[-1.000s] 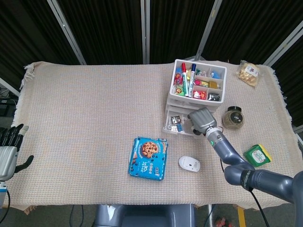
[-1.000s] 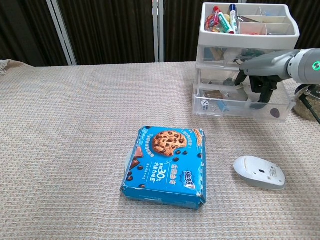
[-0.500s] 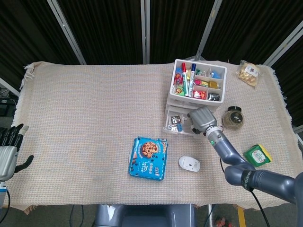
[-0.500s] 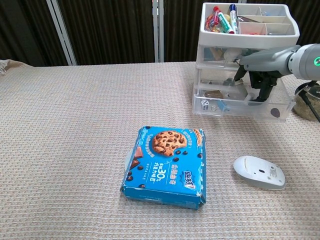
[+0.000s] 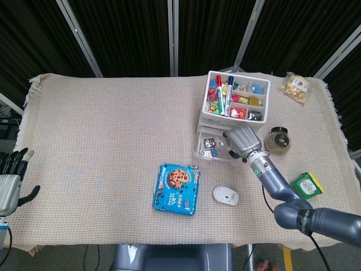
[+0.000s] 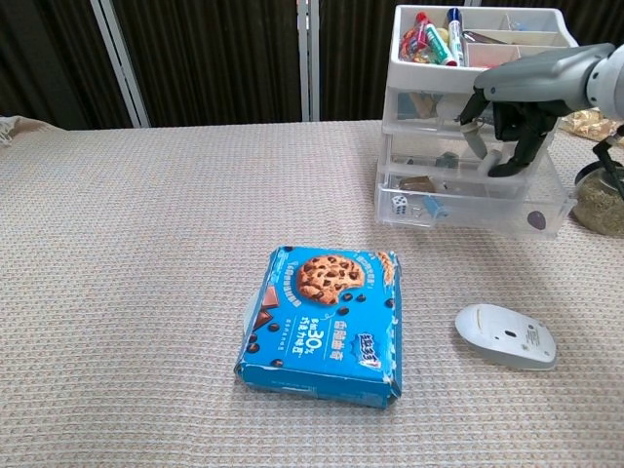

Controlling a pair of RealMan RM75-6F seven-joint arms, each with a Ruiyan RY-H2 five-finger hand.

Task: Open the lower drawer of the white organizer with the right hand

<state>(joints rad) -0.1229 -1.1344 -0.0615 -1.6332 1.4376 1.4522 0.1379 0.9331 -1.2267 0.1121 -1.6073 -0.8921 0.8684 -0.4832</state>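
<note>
Your right hand (image 6: 512, 122) hovers over the pulled-out lower drawer (image 6: 475, 200) of the white organizer (image 5: 234, 110) at the counter's (image 5: 101, 141) far right, fingers (image 6: 522, 146) curled downward, holding nothing. Your left hand (image 5: 8, 180) rests off the counter's edge, fingers spread.

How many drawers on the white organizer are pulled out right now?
1. The lower drawer sticks out in front of the white organizer, under the right hand. The upper drawer sits flush; its right part is hidden.

Table (image 5: 101, 141) under a woven beige cloth
On it: white organizer (image 5: 232, 116), cookie box (image 5: 177, 189), mouse (image 5: 225, 196), jar (image 5: 278, 140), green pack (image 5: 306, 185), snack bag (image 5: 296, 86).
</note>
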